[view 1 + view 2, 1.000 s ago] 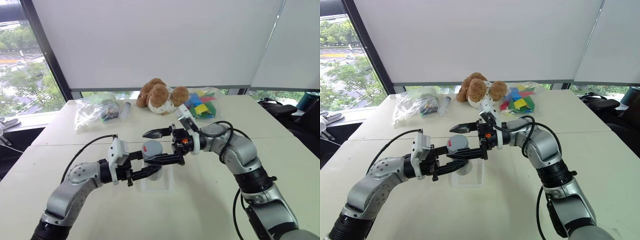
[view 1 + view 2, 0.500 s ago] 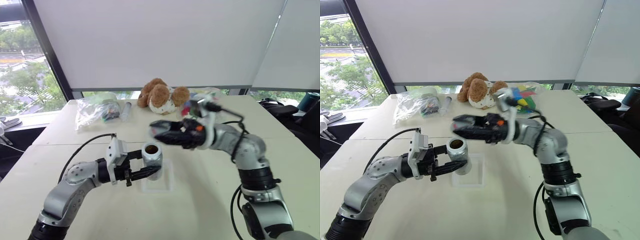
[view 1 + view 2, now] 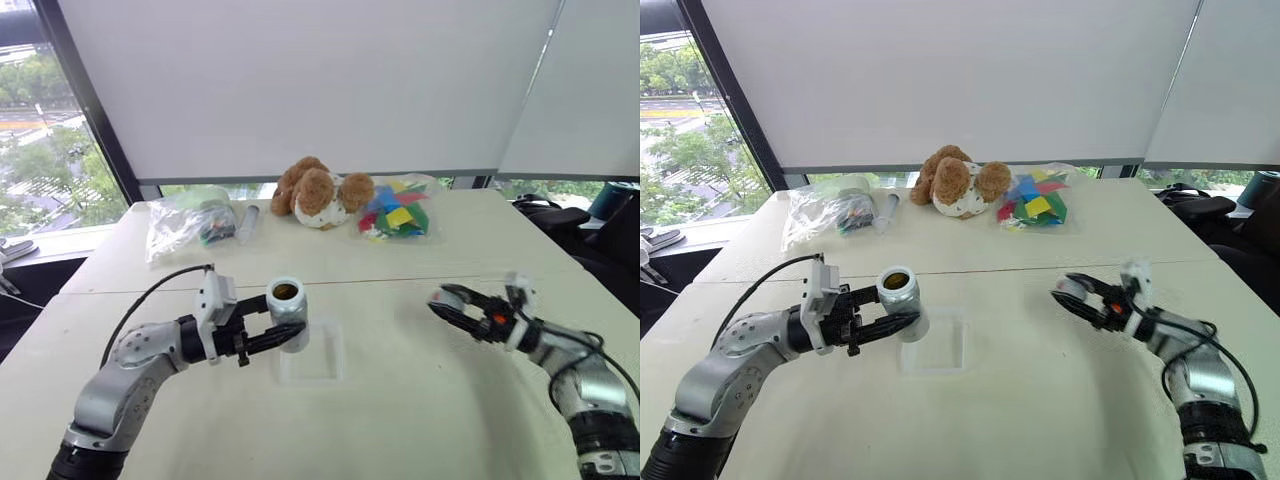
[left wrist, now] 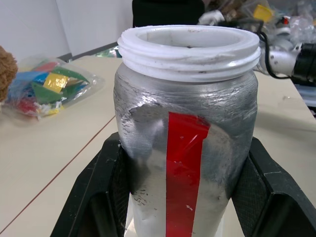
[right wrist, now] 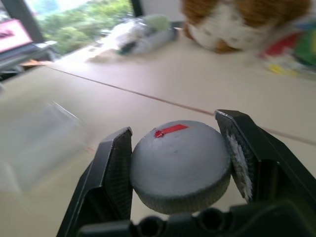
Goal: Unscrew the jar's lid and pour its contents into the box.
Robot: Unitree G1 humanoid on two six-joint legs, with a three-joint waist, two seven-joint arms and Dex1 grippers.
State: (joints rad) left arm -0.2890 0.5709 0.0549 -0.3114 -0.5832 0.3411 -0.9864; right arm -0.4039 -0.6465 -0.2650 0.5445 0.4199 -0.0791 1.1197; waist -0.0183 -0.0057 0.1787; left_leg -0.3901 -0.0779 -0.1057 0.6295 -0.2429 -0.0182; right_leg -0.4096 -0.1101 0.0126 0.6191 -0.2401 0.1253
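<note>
At the near centre of the table (image 3: 420, 420) we hold the jar (image 3: 287, 313) upright in our left gripper (image 3: 262, 338), the two black fingers clamped on opposite sides of its silvery body. Its mouth is uncovered: the white threaded rim is bare, and the head views look down into a dark brown patch, which we take to be the contents (image 3: 896, 281). The jar sits just above the far-left corner of the box (image 3: 312, 358), the shallow translucent tray lying flat on the table.

Our right gripper (image 3: 455, 308) is off to the right, well apart from jar and box and low over the table. It is closed on the lid (image 5: 180, 165), the grey cap sitting between the two pads with a small red mark on its top face.

Judgement: unscrewing is done; the step in hand is clearing the lid away, and pouring has not begun, as the tray looks empty from here.

Next move, as we read it: shift the jar further over the middle of the box, then roll the left wrist so the mouth tips down inside the tray walls. The bits are few and small, so a slow tilt should keep them from bouncing out. The lid can be set down on the table beside the right arm.

Background: plush toy (image 3: 318, 192), bag of coloured pieces (image 3: 398, 212), second clear bag (image 3: 190, 225), all at the far edge.
</note>
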